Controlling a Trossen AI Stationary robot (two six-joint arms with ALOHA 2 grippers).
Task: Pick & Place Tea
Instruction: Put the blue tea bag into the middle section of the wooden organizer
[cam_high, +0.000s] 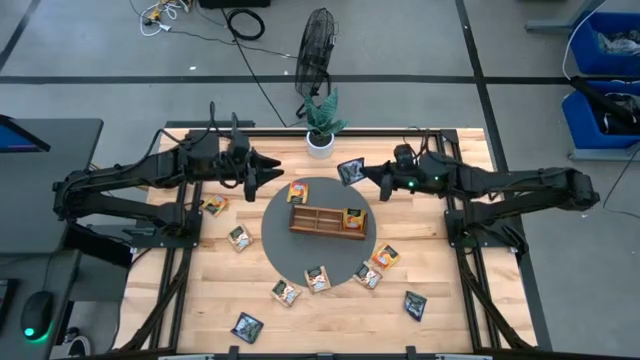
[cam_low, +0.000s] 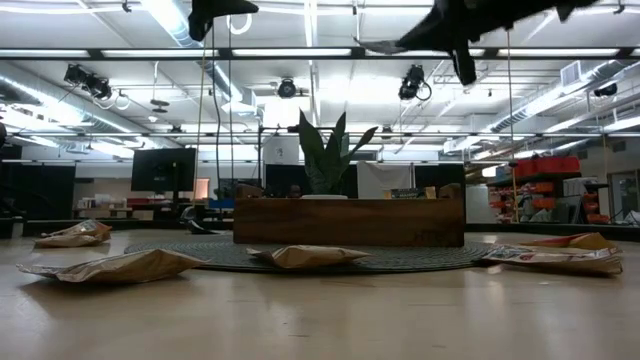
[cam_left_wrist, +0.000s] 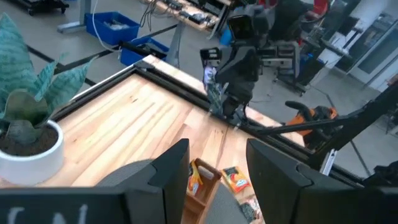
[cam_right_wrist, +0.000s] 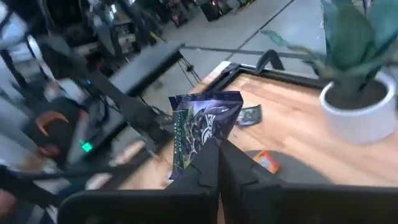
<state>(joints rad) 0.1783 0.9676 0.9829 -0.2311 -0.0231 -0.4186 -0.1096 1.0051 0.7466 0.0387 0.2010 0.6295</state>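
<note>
My right gripper (cam_high: 366, 178) is shut on a dark teal-black tea sachet (cam_high: 350, 171), up in the air beyond the wooden tray (cam_high: 328, 218), near the potted plant (cam_high: 322, 125). The tray rests on a round grey mat (cam_high: 275, 235). An orange sachet (cam_high: 353, 217) lies in its right compartment. Another orange sachet (cam_high: 298, 192) lies on the mat just beyond the tray. My left gripper (cam_high: 268, 166) hovers open at the mat's far left side and touches nothing. In the left wrist view the open fingers (cam_left_wrist: 171, 171) frame the tray's end (cam_left_wrist: 202, 186). My right gripper pinches the dark sachet between its two shut fingers (cam_right_wrist: 214, 163), by the edge nearest them (cam_right_wrist: 207, 144). The fingers come about level from the table's right. The sachet sticks out past the fingertips, lifted clear of the table and mat.
Several more sachets lie flat around the mat: at left (cam_high: 214, 206) (cam_high: 239, 238), along the near rim (cam_high: 285, 292) (cam_high: 317, 279) (cam_high: 367, 275) (cam_high: 385, 256), and near the table's near edge (cam_high: 247, 325) (cam_high: 415, 304). The plant stands at the far edge. A fan (cam_high: 315, 50) stands beyond the table.
</note>
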